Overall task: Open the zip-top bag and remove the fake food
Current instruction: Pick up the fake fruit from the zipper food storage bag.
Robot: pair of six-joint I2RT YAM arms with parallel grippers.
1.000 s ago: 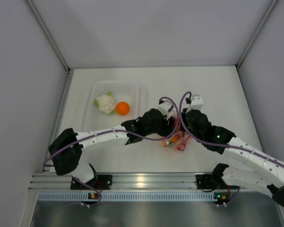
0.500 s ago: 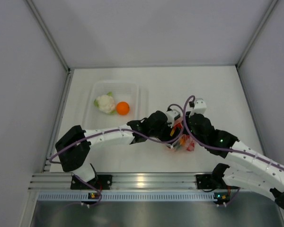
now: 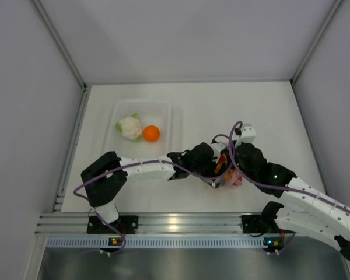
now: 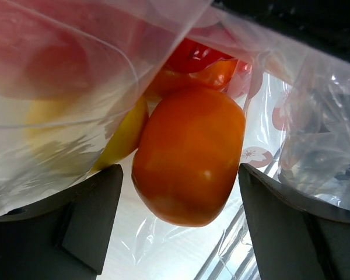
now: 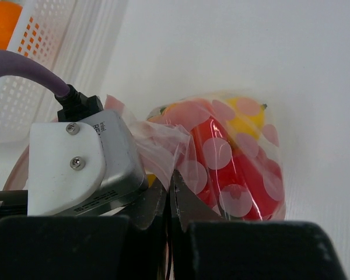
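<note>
The clear, crinkly thin-plastic bag (image 5: 245,175) is shiny film printed with pink dots. Inside it, the round orange plastic fruit (image 4: 189,154) looks smooth and glossy. The pale perforated plastic tray (image 5: 52,64) and the smooth white table (image 3: 268,111) look matt. The black fingers (image 4: 87,216) of the left gripper (image 4: 181,170) are dull plastic.

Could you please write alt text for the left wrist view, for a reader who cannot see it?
A glossy orange fruit sits between the left gripper's two dark fingers, amid the clear film of the zip-top bag. A red piece and a yellow piece crowd behind it; whether the fingers touch it is unclear.
</note>
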